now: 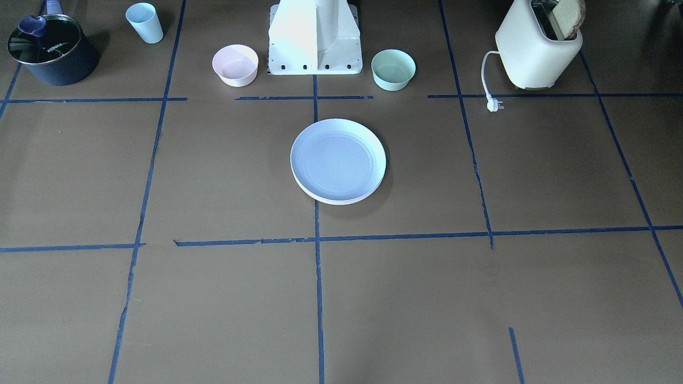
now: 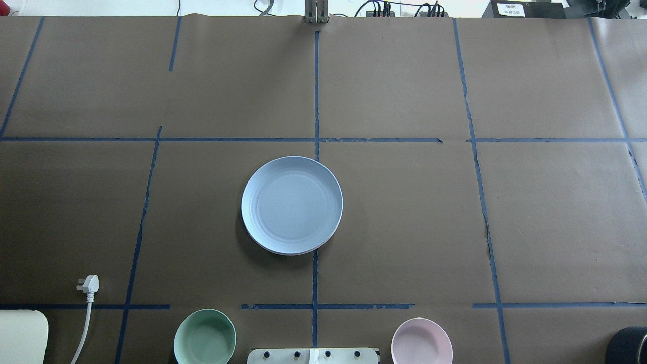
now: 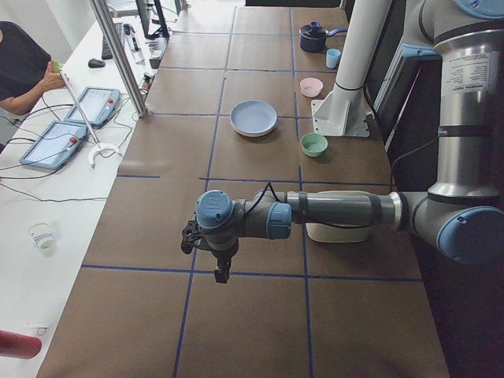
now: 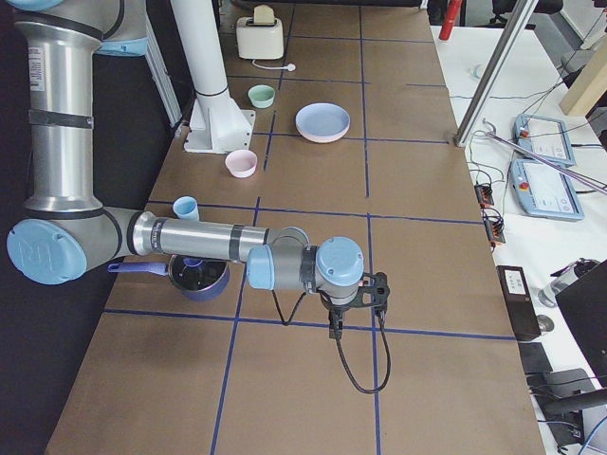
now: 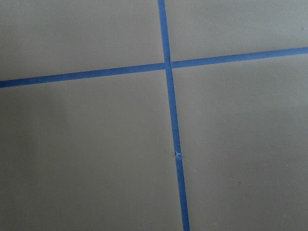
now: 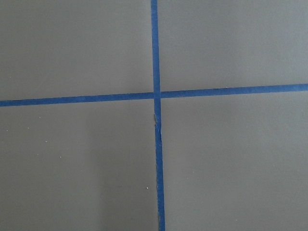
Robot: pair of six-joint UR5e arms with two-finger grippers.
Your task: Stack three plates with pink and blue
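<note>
Cannot tell the jaw spread of the left gripper (image 3: 216, 264), hanging over the taped table (image 2: 404, 227) well apart from the stack of plates (image 1: 341, 200). Mid-table, stacked, with the blue plate (image 2: 291, 204) topmost. Jaws wide open on the right gripper (image 4: 356, 303), hanging near the opposite end.

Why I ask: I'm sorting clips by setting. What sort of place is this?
Probably a robotics lab, not a kitchen: the table is papered brown and gridded with blue tape, a robot arm reaches over it, and control tablets lie alongside.
</note>
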